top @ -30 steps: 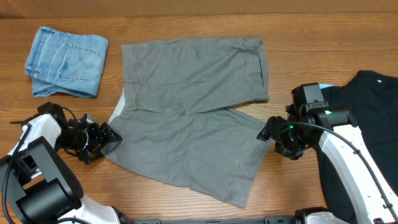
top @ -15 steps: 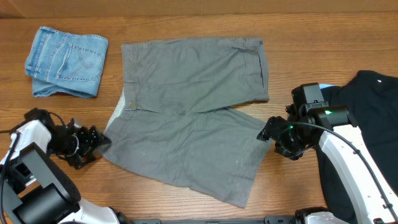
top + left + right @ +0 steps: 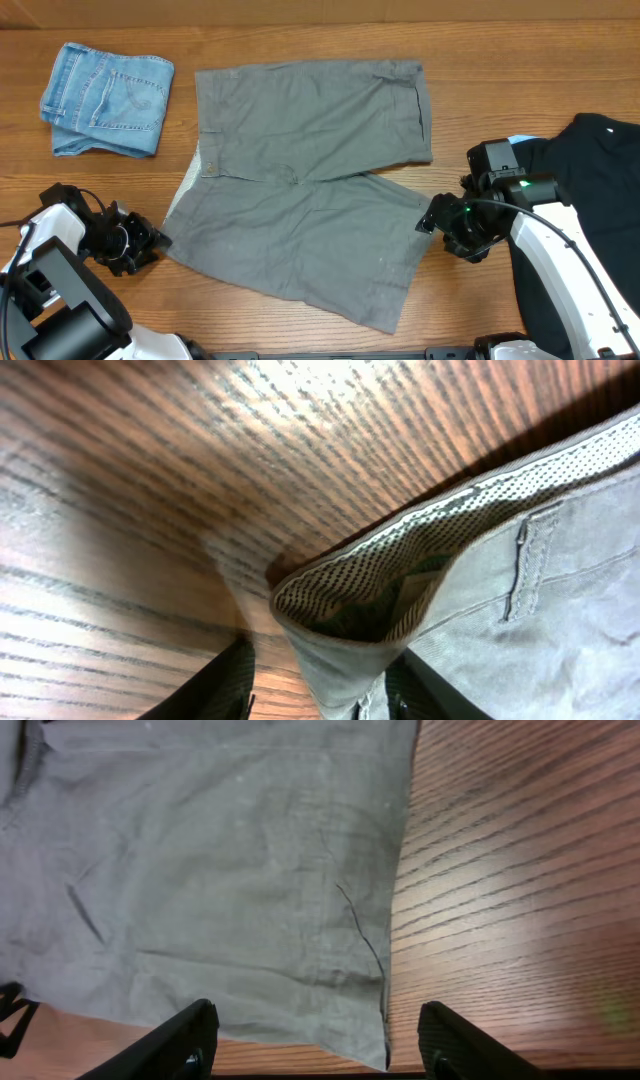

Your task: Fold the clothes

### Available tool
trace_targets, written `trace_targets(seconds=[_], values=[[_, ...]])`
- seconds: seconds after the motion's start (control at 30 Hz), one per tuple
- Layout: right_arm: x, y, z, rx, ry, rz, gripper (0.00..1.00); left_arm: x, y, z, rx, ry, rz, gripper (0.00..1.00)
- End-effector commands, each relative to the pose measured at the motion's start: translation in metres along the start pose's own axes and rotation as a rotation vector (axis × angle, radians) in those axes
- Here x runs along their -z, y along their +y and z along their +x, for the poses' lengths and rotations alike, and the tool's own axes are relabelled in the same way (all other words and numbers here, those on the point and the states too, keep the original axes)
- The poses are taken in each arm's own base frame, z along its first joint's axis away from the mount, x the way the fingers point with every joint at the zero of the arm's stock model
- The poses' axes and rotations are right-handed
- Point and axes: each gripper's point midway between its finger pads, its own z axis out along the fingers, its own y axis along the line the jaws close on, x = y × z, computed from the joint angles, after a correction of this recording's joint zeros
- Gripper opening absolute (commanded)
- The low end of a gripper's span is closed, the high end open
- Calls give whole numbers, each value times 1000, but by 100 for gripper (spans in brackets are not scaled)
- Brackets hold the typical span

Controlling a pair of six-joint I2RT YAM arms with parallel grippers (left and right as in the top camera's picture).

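The grey-olive shorts (image 3: 300,170) lie spread flat on the wooden table, waistband to the left and both legs pointing right. My left gripper (image 3: 155,240) is at the near-left waistband corner. In the left wrist view its fingers (image 3: 325,695) are open on either side of that corner of the shorts (image 3: 530,610), which shows its dotted inner band. My right gripper (image 3: 432,215) is at the near leg's hem corner. In the right wrist view its fingers (image 3: 320,1040) are wide open over the edge of the shorts (image 3: 220,870).
A folded light-blue denim garment (image 3: 108,98) lies at the far left. A black garment (image 3: 600,180) lies at the right edge, beside and under my right arm. Bare wood (image 3: 480,90) surrounds the shorts.
My left gripper has slid left and toward the front edge, along the waistband to its near corner. My right gripper has shifted only slightly. The shorts have not moved.
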Motion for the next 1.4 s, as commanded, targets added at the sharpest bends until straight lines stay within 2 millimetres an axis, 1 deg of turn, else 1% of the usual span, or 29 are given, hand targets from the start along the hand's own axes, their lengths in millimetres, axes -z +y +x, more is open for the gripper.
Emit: trace_targets(seconds=[0.0, 0.03, 0.1, 0.13, 0.2, 0.23, 0.27, 0.3, 0.37, 0.4, 0.43, 0.5, 0.6, 0.7, 0.77, 0.87, 0.9, 0.93, 1.0, 1.03, 1.2, 1.3, 1.37], values=[[-1, -2, -1, -3, -12, 9, 68, -8, 17, 8, 45, 18, -70, 42], [-1, -2, -1, -3, -14, 12, 68, -8, 16, 7, 44, 16, -68, 40], [-1, -4, -2, -14, -18, 21, 68, -8, 16, 6, 50, 11, -68, 31], [-1, -7, -1, -44, -20, 34, 68, -8, 16, 6, 50, 10, -68, 28], [-9, -14, 5, -140, 4, 49, 68, -8, 16, 6, 56, 10, -67, 25], [-14, -18, 10, -173, 25, 52, 74, -8, 16, 6, 58, 10, -67, 25], [-22, -21, 14, -185, 46, 47, 86, -8, 16, 6, 58, 10, -67, 25], [-27, -21, 16, -184, 55, 36, 90, -8, 16, 6, 58, 10, -67, 25], [-38, -19, 19, -169, 72, -1, 92, -8, 16, 6, 58, 9, -67, 25], [-42, -19, 19, -167, 73, -11, 97, -8, 16, 6, 57, 8, -67, 26], [-44, -19, 19, -166, 75, -20, 100, -8, 16, 5, 57, 7, -67, 26], [-45, -14, 20, -163, 87, -47, 100, -8, 15, 5, 57, 7, -62, 26], [-44, -13, 22, -162, 99, -56, 100, -8, 15, 4, 55, 4, -59, 27], [-44, -12, 24, -135, 105, -60, 94, -8, 15, 4, 55, 4, -59, 27], [-45, -12, 28, -129, 117, -56, 93, -8, 15, 4, 56, 4, -59, 27], [-48, -7, 41, -101, 145, -34, 92, -8, 15, 4, 55, 4, -59, 29], [-53, -5, 51, -103, 155, -4, 95, -8, 15, 4, 55, 4, -59, 30], [-55, -4, 55, -103, 157, 12, 96, -8, 15, 4, 55, 4, -59, 30], [-59, -7, 63, -117, 155, 57, 98, -8, 15, 4, 56, 4, -59, 32], [-63, -8, 71, -133, 163, 85, 99, -8, 15, 4, 56, 4, -59, 31], [-69, -15, 82, -139, 184, 115, 99, -8, 15, 4, 55, 4, -59, 32], [-76, -26, 88, -173, 202, 139, 99, -8, 14, 4, 55, 3, -58, 33], [-81, -33, 94, -186, 223, 151, 96, -8, 14, 4, 55, 4, -54, 33]])
